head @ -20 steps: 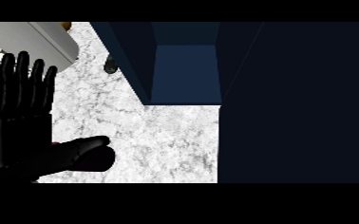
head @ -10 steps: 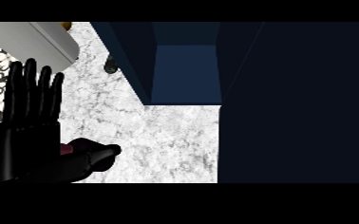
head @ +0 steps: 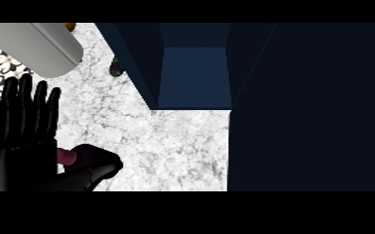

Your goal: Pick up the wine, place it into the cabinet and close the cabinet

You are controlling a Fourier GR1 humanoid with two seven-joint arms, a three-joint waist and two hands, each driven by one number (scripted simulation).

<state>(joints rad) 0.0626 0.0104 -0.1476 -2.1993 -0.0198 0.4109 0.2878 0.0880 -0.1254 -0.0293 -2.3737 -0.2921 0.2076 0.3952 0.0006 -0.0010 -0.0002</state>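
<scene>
The wine bottle [head: 68, 157] shows its pinkish-red neck and dark body at the lower left, on the white marbled counter [head: 176, 144]. My left thumb lies across it and hides part of it. The dark blue cabinet [head: 193, 74] stands open at the top middle, its inside up and to the right of the bottle. My left hand [head: 28, 110] rests open at the left edge, fingers up.
A pale grey cylinder [head: 45, 47] lies at the top left corner. A small dark knob [head: 116, 68] sits beside the cabinet's left wall. A large dark panel [head: 300, 109] fills the right side, next to the counter.
The bottle's red part now shows. The left hand has sunk lower along the left edge.
</scene>
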